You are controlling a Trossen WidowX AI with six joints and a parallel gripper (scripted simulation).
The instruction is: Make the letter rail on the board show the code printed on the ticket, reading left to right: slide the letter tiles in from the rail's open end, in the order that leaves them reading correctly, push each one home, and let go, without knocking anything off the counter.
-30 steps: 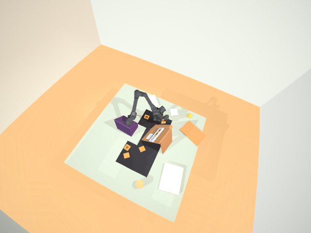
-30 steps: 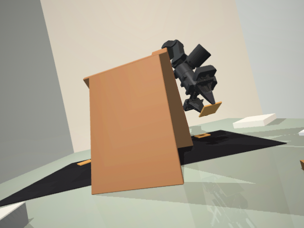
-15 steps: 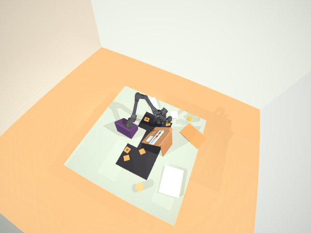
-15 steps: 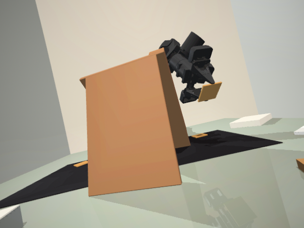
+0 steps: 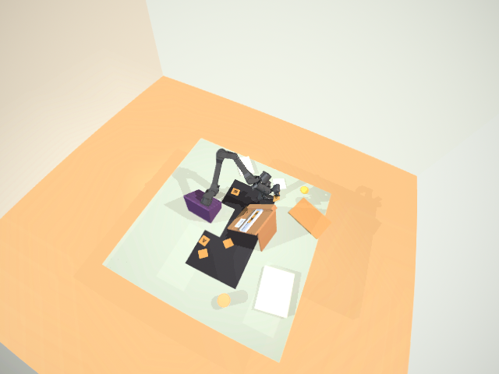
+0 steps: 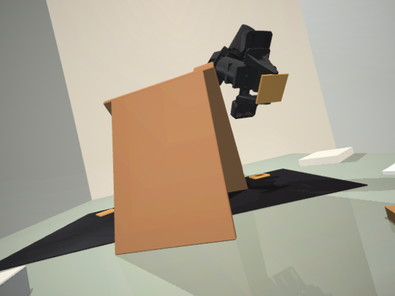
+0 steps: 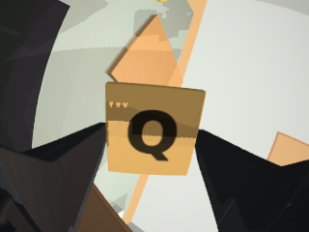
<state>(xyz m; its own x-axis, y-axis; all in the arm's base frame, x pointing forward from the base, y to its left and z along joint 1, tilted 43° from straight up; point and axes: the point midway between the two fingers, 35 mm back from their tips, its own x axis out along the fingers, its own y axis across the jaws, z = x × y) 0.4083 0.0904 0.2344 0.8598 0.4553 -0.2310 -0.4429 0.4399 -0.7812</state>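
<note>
My gripper (image 5: 275,196) (image 6: 265,89) (image 7: 153,133) is shut on the Q tile (image 5: 277,199) (image 6: 273,89) (image 7: 152,150), held in the air beyond the board's upper end. The tile's Q faces the wrist camera. The sloped wooden board (image 5: 268,230) (image 6: 165,159) carries a pale rail (image 5: 244,227) with dark and orange pieces inside, too small to read. A small white card (image 5: 239,222) lies beside the rail; its print is unreadable. Loose tiles include an A tile (image 5: 204,240), two plain-looking tiles (image 5: 203,253) (image 5: 228,243) and a marked tile (image 5: 235,191) (image 6: 255,177).
Black mats (image 5: 225,267) (image 6: 303,184) lie around the board. A purple block (image 5: 203,209) is by the arm base. An orange slab (image 5: 309,218) (image 7: 147,58), yellow ball (image 5: 304,189), white box (image 5: 274,291), orange cylinder (image 5: 223,300) and white flat piece (image 5: 280,183) stand around.
</note>
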